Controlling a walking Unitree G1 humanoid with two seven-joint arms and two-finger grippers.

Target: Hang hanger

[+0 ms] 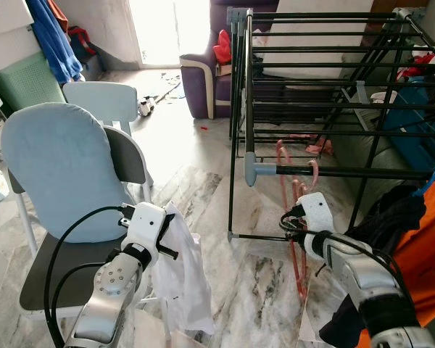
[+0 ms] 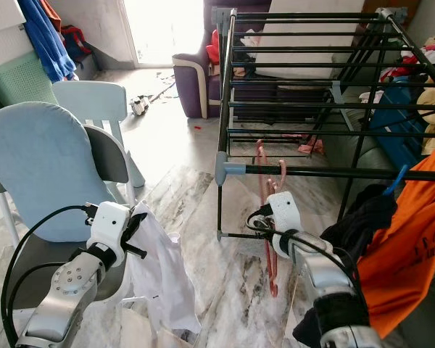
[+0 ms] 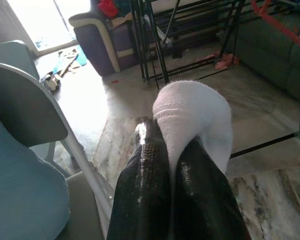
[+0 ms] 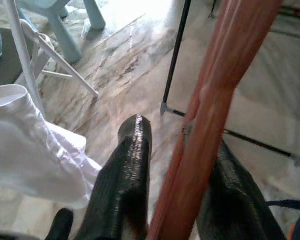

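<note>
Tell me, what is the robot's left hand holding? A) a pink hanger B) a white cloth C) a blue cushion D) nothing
B: the left gripper has its black fingers shut on a white cloth that hangs down beside the chair, while the right gripper is the one with the pink hanger.

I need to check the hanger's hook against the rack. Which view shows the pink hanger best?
The right eye view: the pink hanger shows whole, its hook by the rack rail, held by the right gripper. The left eye view shows likewise; the right wrist view shows a close bar between the fingers.
</note>
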